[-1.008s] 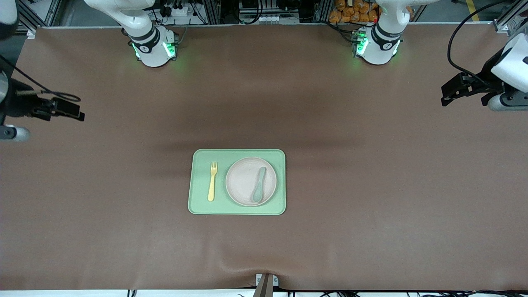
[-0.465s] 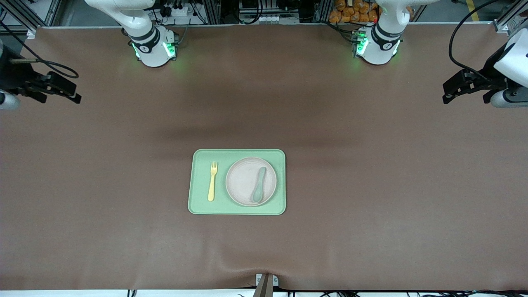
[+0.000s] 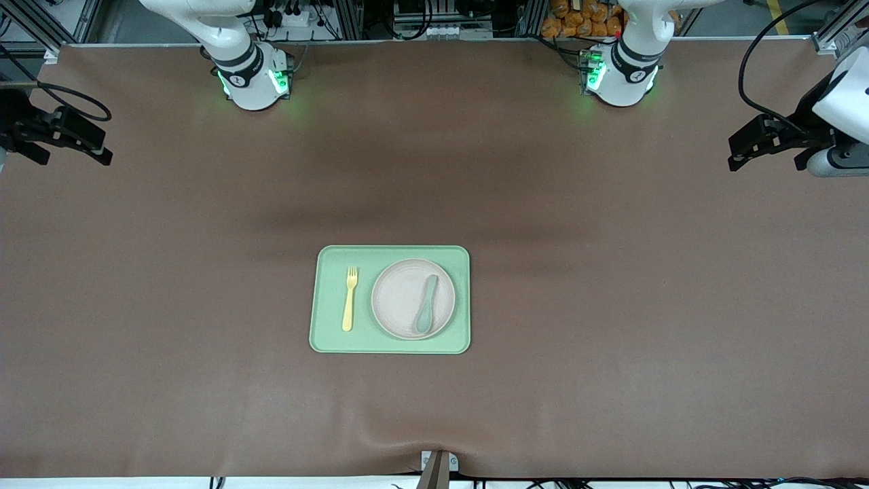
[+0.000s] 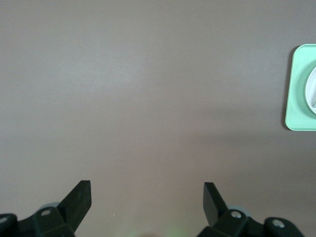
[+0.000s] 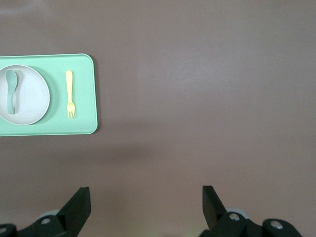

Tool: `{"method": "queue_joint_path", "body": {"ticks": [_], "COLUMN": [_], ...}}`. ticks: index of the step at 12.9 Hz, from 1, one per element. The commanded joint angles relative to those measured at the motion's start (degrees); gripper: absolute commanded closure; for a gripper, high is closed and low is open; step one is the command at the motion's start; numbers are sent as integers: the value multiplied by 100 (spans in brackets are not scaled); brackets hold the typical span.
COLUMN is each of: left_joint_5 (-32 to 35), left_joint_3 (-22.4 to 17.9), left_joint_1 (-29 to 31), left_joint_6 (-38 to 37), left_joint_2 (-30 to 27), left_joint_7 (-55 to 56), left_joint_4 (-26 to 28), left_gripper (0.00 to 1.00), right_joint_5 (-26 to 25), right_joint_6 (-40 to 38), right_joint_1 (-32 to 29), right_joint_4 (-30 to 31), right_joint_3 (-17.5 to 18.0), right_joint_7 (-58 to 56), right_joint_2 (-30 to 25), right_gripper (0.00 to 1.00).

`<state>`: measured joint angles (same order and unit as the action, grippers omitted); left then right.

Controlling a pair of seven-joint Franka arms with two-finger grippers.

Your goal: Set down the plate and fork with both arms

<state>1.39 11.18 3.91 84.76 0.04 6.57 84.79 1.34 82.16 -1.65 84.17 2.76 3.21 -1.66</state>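
The pale plate (image 3: 400, 299) lies on a light-green tray (image 3: 333, 339) in the middle of the table. The yellow fork (image 3: 349, 298) lies on the tray beside the plate, toward the right arm's end. My right gripper (image 3: 102, 146) hangs open and empty over the bare table at the right arm's end. My left gripper (image 3: 732, 155) hangs open and empty over the left arm's end. The right wrist view shows the right gripper (image 5: 146, 191), the plate (image 5: 29, 98) and the fork (image 5: 70, 94). In the left wrist view the left gripper (image 4: 147, 190) is over bare table, with the tray's (image 4: 296, 98) corner at the edge.
A teal-green spoon (image 3: 427, 303) lies in the plate. The brown table cover (image 3: 611, 305) spreads wide around the tray. The arm bases (image 3: 254, 81) stand along the table edge farthest from the front camera.
The right gripper has swung away from the tray, toward the edge where the bases stand at the right arm's end. The left gripper has barely shifted. Tray, plate, fork and spoon lie unmoved.
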Motion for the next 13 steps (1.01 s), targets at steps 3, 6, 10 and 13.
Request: {"method": "queue_joint_path", "body": {"ticks": [3, 6, 10, 13], "left_joint_5": [-77, -112, -147, -147], "left_joint_3": [-1, -19, -28, -28], "left_joint_1": [31, 40, 40, 40], "left_joint_6": [-39, -48, -57, -57], "left_joint_2": [-136, -101, -101, -92], "left_joint_7": [-60, 20, 239, 240], "left_joint_4": [81, 11, 11, 2], "left_gripper": [0, 0, 0, 0], "right_joint_5": [-2, -2, -11, -11], "right_joint_6": [-148, -139, -139, -139], "right_joint_1": [-125, -125, -134, -134], "right_joint_4": [-182, -156, -147, -156], "right_joint_3": [49, 49, 40, 40], "right_joint_7": [-49, -40, -49, -31], "right_joint_2": [70, 78, 78, 87], "right_gripper": [0, 0, 0, 0]}}
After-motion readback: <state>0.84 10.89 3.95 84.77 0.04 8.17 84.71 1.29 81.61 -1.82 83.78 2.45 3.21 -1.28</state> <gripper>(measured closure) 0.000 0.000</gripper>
